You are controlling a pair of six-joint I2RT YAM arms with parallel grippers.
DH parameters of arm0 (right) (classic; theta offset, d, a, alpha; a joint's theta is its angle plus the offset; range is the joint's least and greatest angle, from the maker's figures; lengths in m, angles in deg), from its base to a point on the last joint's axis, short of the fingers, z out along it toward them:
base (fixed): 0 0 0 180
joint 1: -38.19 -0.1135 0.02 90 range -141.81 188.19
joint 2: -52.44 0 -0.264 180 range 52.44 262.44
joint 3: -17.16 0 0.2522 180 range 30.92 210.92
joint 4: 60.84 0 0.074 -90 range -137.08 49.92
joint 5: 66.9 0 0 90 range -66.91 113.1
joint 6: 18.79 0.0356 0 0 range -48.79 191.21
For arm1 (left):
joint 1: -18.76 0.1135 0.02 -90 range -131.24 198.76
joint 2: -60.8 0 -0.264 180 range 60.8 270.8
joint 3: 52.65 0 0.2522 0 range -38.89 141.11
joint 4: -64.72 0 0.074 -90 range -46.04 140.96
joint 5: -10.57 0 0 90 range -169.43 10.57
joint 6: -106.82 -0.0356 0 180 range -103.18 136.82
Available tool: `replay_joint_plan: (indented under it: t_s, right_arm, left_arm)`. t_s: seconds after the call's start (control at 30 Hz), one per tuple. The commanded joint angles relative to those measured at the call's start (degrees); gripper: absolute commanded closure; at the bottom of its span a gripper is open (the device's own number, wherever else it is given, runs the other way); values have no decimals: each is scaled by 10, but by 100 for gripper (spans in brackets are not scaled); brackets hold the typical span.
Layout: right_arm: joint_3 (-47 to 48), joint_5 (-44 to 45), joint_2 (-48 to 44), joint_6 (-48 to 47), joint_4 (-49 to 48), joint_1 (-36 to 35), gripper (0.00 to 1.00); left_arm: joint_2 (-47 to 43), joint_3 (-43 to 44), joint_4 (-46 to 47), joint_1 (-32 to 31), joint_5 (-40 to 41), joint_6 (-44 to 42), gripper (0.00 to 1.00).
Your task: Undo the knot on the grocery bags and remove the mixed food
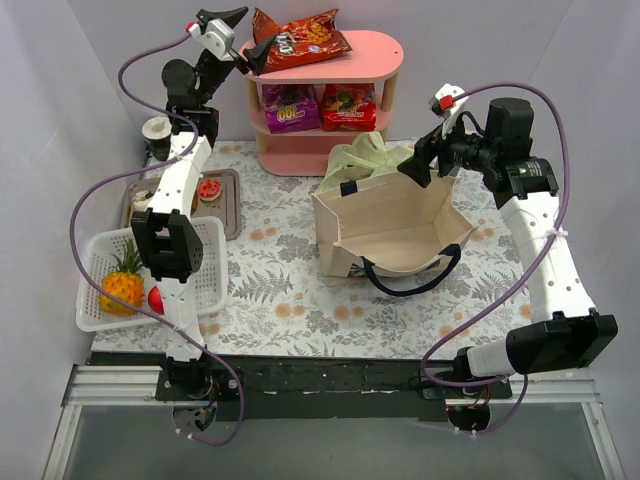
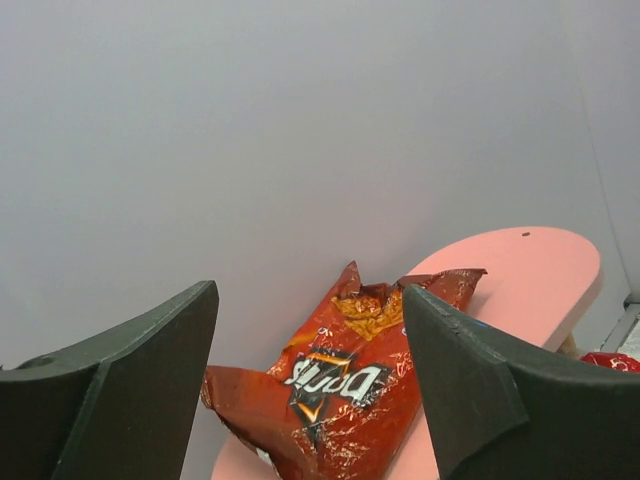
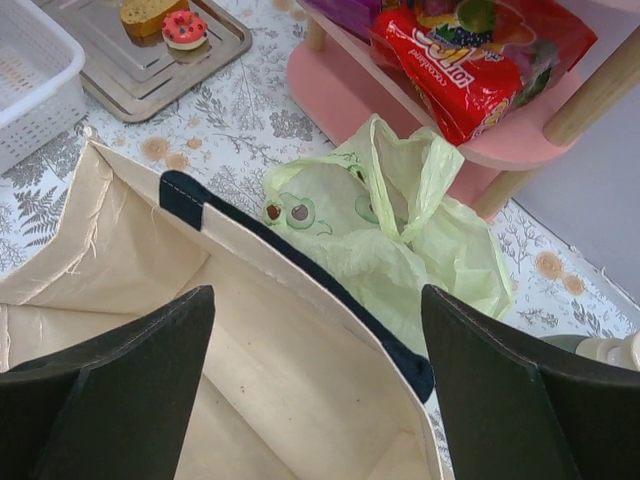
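Note:
The beige tote (image 1: pixel 395 205) with navy handles stands open at table centre, and its inside looks empty (image 3: pixel 250 400). The pale yellow-green bag (image 1: pixel 365 160) lies crumpled behind it, handle loops (image 3: pixel 400 170) loose with no tied knot showing. My right gripper (image 1: pixel 412 170) is open and empty over the tote's far rim (image 3: pixel 318 295). My left gripper (image 1: pixel 245 38) is raised and open, close to a red snack packet (image 2: pixel 340 390) lying on the pink shelf's top (image 1: pixel 365 50). A pineapple (image 1: pixel 122 285) and red fruit (image 1: pixel 155 298) lie in the white basket (image 1: pixel 210 240).
Purple (image 1: pixel 290 110) and red (image 1: pixel 348 108) packets sit on the shelf's middle level. A metal tray (image 1: pixel 228 205) with pastries (image 1: pixel 208 188) lies at the left, behind the basket. A cup (image 1: pixel 157 133) stands at the back left. White walls enclose the table.

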State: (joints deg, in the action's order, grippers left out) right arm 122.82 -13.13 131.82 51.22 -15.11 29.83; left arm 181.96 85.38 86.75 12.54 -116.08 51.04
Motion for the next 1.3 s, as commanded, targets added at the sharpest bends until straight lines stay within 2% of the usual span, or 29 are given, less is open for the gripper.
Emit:
replay_joint_plan:
  t_s: [0.0,0.13,0.27,0.5,0.9,1.07,1.13,1.17,1.27]
  right_arm:
    - [-1,-27,4,27,-59,-1,10]
    - [10,-25,13,25,-55,0,10]
    - [11,-23,16,23,-47,0,10]
    - [9,-15,19,18,-41,-1,10]
    - [-11,-2,3,6,-26,0,10]
    - [5,-7,11,7,-24,-1,10]
    - [9,-7,13,8,-26,0,10]
    - [13,-8,13,8,-26,0,10]
    - [16,0,10,7,-35,0,10]
  left_arm:
    - [62,94,-99,-3,16,18,27]
    - [75,92,-107,-2,95,59,22]
    - [90,91,-118,-1,108,105,21]
    - [135,128,-121,-5,66,154,20]
    - [217,235,-131,-22,32,114,30]
    - [205,221,-121,-34,16,110,31]
    - [195,213,-117,-37,42,110,26]
    - [189,208,-113,-37,54,109,18]
    - [144,173,-91,-33,108,86,8]
